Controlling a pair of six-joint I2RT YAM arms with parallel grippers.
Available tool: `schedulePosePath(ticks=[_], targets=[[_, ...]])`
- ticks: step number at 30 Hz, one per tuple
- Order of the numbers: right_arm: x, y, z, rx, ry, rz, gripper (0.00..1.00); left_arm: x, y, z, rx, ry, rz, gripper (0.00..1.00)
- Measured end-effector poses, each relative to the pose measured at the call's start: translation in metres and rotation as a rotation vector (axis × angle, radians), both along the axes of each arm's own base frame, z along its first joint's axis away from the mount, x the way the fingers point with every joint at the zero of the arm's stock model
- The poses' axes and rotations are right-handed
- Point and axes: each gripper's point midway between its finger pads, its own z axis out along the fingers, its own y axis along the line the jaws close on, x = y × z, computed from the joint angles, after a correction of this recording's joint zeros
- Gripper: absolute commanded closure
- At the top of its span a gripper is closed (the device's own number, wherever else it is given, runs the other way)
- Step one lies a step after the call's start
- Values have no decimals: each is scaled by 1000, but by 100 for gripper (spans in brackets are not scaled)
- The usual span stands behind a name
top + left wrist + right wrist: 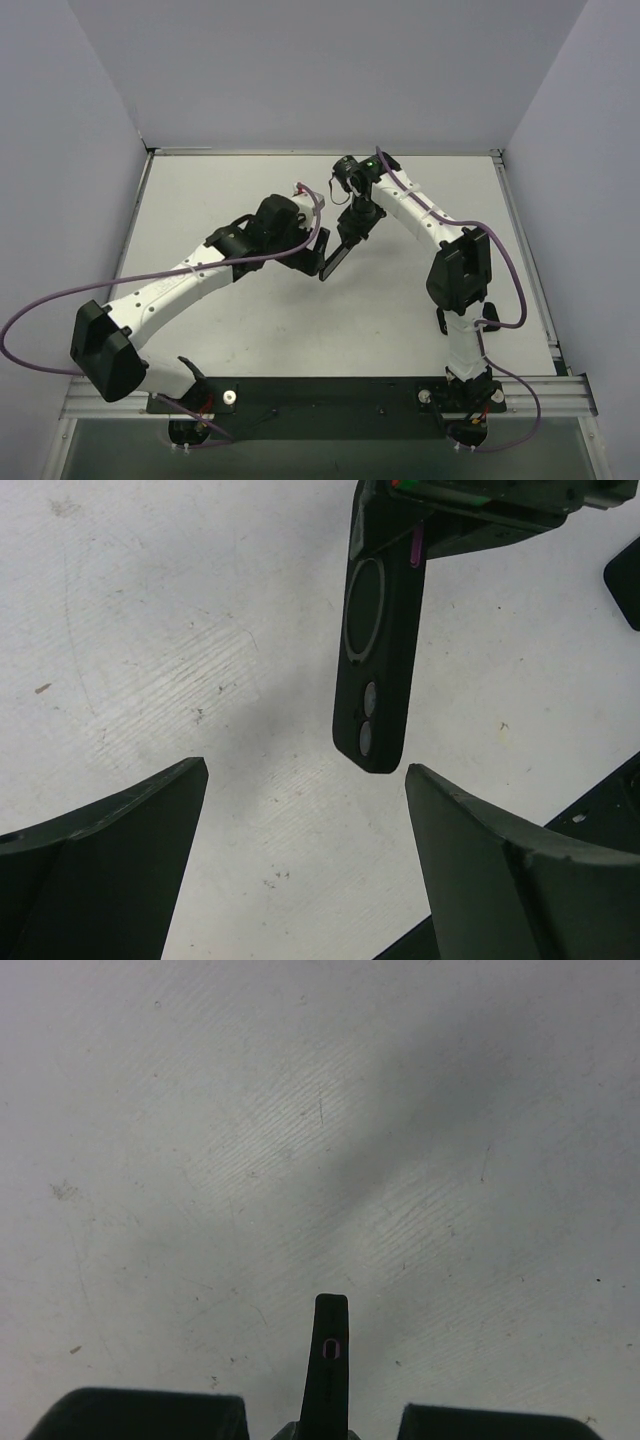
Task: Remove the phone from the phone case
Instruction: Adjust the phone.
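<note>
The phone sits in its black case [337, 262], which hangs tilted above the table. My right gripper [357, 222] is shut on its upper end. In the left wrist view the case back [378, 640] shows a ring, two camera lenses and a purple side button. In the right wrist view I see it edge-on [327, 1355] with a purple-rimmed port, held at my right gripper [325, 1418]. My left gripper [318, 250] is open and empty, its fingertips [470, 820] apart on either side just below the case's lower end [305, 770].
The white table [250, 330] is walled by grey panels at the back and sides. The right arm's links [458, 265] stand to the right. A black object on the table shows at the left wrist view's right edge [625, 580].
</note>
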Motion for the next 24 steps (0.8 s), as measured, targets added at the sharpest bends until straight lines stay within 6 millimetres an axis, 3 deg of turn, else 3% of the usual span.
schedulePosePath(ticks=[6,13,20,23,24], targets=[[-2,3,0,10,6,-1,100,-5,-21,-15,36,19,-62,10],[-4,6,1,29,19,-1,100,-11,-38,-28,43,42,-103,22],[-7,9,1,44,33,2,100,-10,-45,-45,73,63,-101,45],[-8,9,0,48,40,3,100,-6,-44,-46,89,50,-88,66],[-8,9,0,49,40,3,100,-4,-44,-45,89,46,-81,80]])
